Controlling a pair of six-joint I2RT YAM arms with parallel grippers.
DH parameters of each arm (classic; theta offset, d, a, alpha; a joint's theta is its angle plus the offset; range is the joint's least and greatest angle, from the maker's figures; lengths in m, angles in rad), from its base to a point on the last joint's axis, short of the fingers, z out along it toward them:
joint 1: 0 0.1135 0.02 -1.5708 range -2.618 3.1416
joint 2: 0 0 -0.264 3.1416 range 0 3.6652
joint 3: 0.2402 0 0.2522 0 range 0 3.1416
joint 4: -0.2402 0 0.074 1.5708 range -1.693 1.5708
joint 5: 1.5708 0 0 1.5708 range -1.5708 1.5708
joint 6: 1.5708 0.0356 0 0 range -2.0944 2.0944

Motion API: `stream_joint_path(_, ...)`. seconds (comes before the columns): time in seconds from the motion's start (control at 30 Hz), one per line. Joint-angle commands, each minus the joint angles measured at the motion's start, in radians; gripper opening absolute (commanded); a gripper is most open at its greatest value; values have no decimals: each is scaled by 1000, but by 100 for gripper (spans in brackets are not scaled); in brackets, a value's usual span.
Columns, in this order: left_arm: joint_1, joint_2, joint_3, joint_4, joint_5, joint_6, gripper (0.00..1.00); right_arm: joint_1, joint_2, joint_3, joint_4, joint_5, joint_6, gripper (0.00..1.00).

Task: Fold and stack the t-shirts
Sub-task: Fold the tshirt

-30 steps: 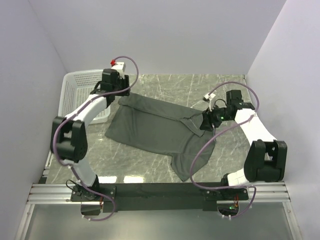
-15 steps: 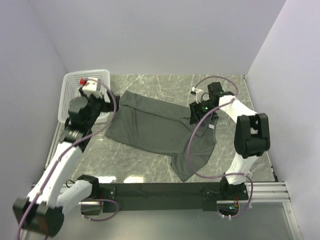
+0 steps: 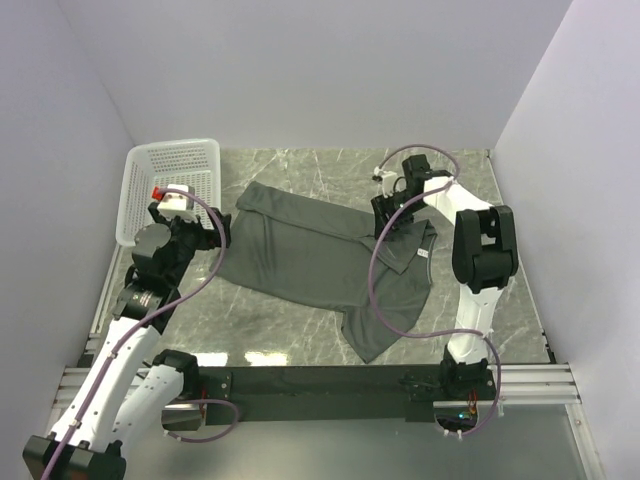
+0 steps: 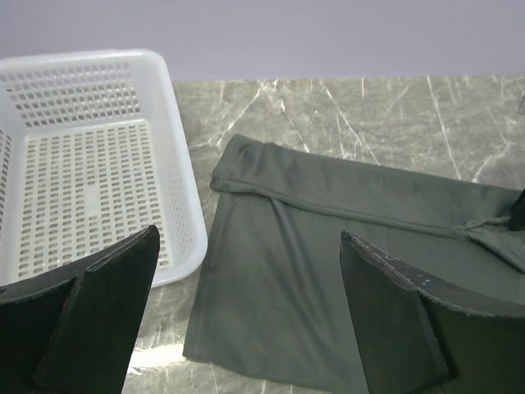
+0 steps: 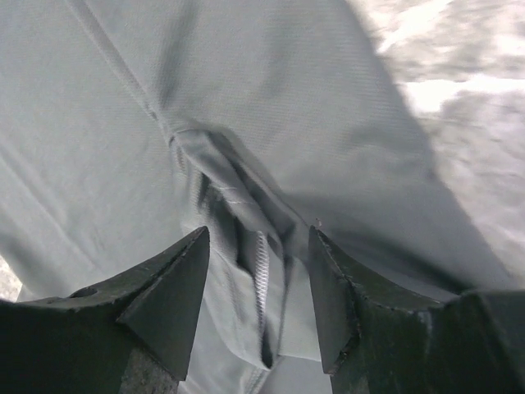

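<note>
Three plain lilac walls enclose grey-green marbled tabletop [image 3: 300, 165], glossy, white-veined. Far left: white plastic mesh basket [image 3: 170, 160], rectangular, perforated walls, just beside shirt hem. Left gripper [image 4: 248, 238] hovers above hem end, fingers spread wide, nothing between them. T-shirt [image 3: 310, 260] mid-table, dark charcoal, soft, matte, lying mostly flat. Long axis runs left-right: hem toward basket, collar toward right, one sleeve pointing at near edge. Right gripper [image 5: 258, 238] at collar, fingers straddling bunched ridge of fabric, creases radiating from it.

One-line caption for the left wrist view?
Open left gripper facing the grey t-shirt spread on the marble table, white basket alongside.
</note>
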Motion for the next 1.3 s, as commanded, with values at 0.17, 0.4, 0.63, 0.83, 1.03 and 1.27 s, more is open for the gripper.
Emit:
stream_joint_path(0.17, -1, 3, 8, 15, -3, -12, 96, 43, 14, 26, -46, -2, -18, 43)
stream_joint_path(0.4, -1, 4, 8, 15, 1, -16, 96, 77, -111, -51, -43, -30, -56, 3)
stream_joint_path(0.63, -1, 3, 7, 16, 4, -18, 96, 135, -196, -120, -96, -90, -128, 2)
stream_joint_path(0.83, -1, 4, 7, 18, 8, -18, 95, 206, -182, -154, -183, -122, -223, 19)
stream_joint_path(1.03, -1, 4, 7, 16, 6, -18, 95, 218, -206, -143, -163, -70, -196, 48)
stream_joint_path(1.27, -1, -2, 5, 19, 14, -19, 96, -21, -297, -180, 70, 125, 78, 47)
